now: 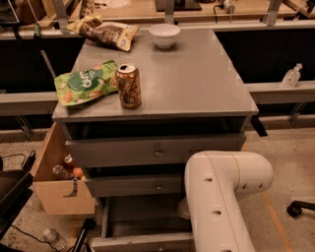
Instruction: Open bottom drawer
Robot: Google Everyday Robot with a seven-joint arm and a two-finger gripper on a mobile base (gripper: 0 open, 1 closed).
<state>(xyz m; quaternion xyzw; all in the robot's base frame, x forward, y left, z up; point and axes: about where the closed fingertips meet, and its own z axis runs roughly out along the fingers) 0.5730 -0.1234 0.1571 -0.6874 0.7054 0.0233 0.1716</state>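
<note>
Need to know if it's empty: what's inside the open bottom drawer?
The bottom drawer shows bare grey floor at picture left; the white arm covers its right side. The gripper's tip is in view just left of the arm.

We're looking at a speckled floor [295,167], a long wooden bench [133,11] along the back, 1 grey cabinet [197,83] mid-room, dim warm light.

The grey bottom drawer [140,241] was seen pulled well out at the lower edge of view, its flat front held level, its dark inside exposed from above and its right part covered by the white arm [221,197], at whose left edge the gripper's tip was in view.
</note>
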